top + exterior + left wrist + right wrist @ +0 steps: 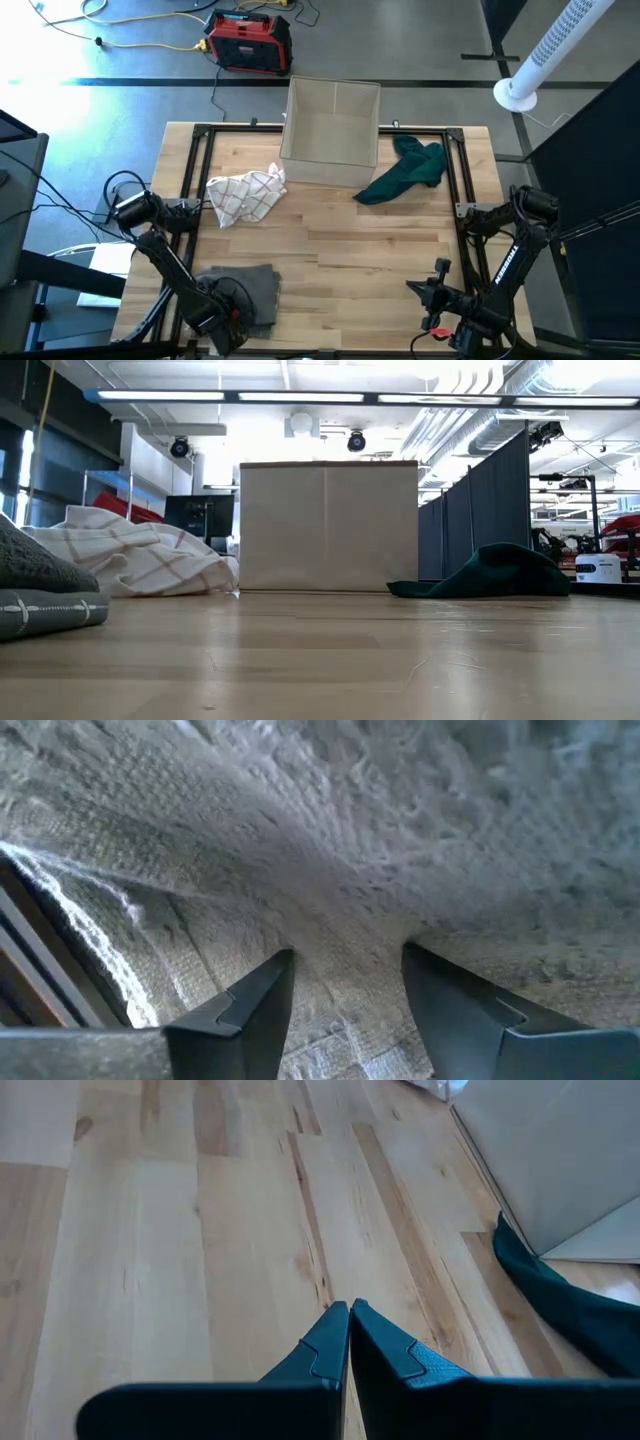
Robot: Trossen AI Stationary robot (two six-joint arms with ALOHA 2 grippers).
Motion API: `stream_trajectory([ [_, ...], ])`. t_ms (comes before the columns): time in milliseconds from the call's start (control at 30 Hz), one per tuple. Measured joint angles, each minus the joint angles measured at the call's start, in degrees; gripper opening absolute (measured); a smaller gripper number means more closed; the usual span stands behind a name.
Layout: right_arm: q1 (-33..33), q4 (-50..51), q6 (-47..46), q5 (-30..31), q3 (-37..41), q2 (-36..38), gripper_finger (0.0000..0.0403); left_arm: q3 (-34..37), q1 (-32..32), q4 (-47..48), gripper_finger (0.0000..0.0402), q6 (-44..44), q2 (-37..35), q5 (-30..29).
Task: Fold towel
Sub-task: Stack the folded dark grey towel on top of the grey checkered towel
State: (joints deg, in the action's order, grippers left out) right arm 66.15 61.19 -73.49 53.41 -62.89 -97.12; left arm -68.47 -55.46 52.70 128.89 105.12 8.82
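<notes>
High view coverage takes in the whole wooden table (pixel 330 250), on which the largest thing, a beige fabric box (pixel 332 122), is set at the far edge; its inside is seen to be bare, nothing being held in it. Just beside the box's right corner a dark green towel (pixel 405 170) is left crumpled, and at its left corner a white checked towel (pixel 245 194) is bunched, both apparently awaiting their turn. The grey towel (pixel 250 290), already laid in a flat, squared stack at the near left edge, is judged to be the piece in hand. The left end effector (pixel 345 1010) is held low over it, fingers parted, with the grey weave filling the gap and nothing clamped, so a coming grip is inferred. The right end effector (pixel 348 1342) is parked at the near right, fingers pressed shut on nothing.
</notes>
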Motion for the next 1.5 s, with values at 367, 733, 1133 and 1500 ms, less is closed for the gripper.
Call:
stream_trajectory([
  [367,-0.2,0.0,0.2,0.3,0.0,0.0,0.0000,-0.9,0.0,0.2,0.0034,-0.7,0.0,-0.5],
  [733,-0.2,0.1,0.4,0.4,0.0,0.0,0.0000,-2.7,0.5,1.2,0.0003,-1.1,-1.4,-0.5],
  [1133,-0.2,0.5,0.4,1.0,0.0,0.0,0.0000,-7.0,-0.2,7.0,0.0001,-4.0,-2.1,9.3],
  [1500,-0.2,0.8,0.4,1.6,0.0,0.0,0.0000,-7.0,-1.6,10.8,0.0005,-2.1,-2.0,9.3],
])
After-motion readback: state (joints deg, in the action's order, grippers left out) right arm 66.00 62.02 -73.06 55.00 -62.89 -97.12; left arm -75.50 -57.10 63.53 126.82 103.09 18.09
